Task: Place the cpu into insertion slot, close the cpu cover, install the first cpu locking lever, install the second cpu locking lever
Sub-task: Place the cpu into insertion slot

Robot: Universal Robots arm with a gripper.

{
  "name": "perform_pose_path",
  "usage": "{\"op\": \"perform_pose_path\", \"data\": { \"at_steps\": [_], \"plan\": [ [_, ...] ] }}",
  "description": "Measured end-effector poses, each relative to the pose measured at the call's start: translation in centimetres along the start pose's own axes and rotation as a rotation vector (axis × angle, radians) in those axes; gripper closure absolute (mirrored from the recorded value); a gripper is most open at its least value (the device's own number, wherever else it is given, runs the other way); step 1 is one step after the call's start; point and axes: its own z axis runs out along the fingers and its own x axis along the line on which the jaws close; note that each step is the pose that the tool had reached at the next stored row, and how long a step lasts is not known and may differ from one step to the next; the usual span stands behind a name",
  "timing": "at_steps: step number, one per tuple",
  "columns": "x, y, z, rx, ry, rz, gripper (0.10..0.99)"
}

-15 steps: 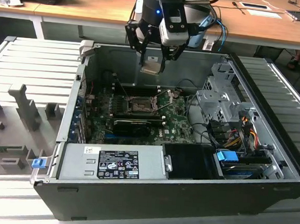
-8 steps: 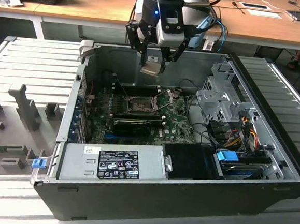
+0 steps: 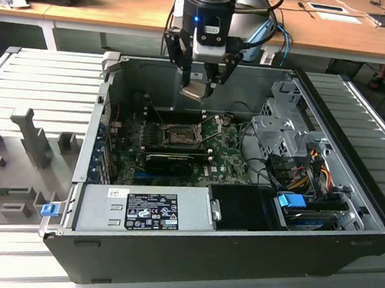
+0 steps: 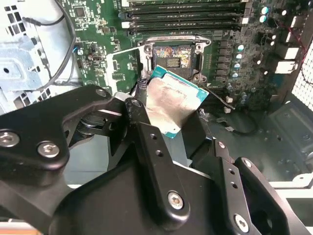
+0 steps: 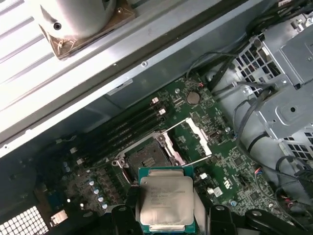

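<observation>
Both jaws clamp the cpu (image 3: pixel 193 90), tilted, above the insertion slot (image 3: pixel 177 137).

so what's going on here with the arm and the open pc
The robot arm's end effector grips the cpu, tilted, in the air over the open computer case. The insertion slot lies bare on the board below, with the cpu cover swung open beside it. The chip isn't seated yet.
</observation>
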Motion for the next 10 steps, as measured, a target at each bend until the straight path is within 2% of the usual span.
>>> {"op": "perform_pose_path", "data": {
  "at_steps": [4,10],
  "plan": [
    [-0.01,-0.03,0.29,-0.002,-0.0091,0.103,0.561],
    [-0.01,-0.05,0.57,-0.004,-0.0195,0.220,0.561]
  ]
}}
